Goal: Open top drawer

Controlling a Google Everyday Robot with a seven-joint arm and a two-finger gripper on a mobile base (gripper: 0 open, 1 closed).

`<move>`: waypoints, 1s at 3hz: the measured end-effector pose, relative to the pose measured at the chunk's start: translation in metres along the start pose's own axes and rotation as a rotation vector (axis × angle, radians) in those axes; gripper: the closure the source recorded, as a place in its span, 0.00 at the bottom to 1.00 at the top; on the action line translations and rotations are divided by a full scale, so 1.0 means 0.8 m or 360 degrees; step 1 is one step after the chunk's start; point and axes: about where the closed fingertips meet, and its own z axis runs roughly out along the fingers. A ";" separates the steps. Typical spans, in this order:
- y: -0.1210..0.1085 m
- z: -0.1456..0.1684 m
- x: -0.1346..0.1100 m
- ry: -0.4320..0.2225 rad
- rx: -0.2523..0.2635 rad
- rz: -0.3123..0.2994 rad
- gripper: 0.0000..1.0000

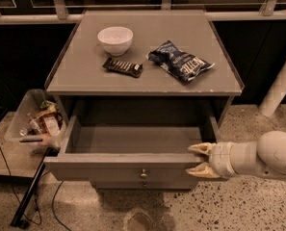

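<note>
The top drawer (118, 167) of the grey cabinet stands pulled far out, its inside bare, with a small round metal knob (143, 173) at the centre of its front panel. My gripper (197, 159) comes in from the right on a white arm, at the right end of the drawer's front edge. Its two cream fingers (200, 148) are spread apart, one above and one below the top of the front panel, holding nothing. A lower drawer front shows just beneath, mostly hidden.
On the cabinet top (84, 71) sit a white bowl (115, 39), a dark snack bar (123, 67) and a blue chip bag (180, 61). A clear bin of clutter (36, 119) stands at the left. A white pole (280, 83) stands at the right. Cables lie on the floor.
</note>
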 end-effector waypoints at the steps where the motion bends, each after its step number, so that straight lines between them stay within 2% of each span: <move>1: 0.000 0.000 0.000 -0.0001 -0.0001 -0.0001 0.67; 2: 0.015 -0.006 0.006 0.0003 -0.0019 -0.0008 0.90; 3: 0.014 -0.009 0.004 0.0003 -0.0019 -0.0008 1.00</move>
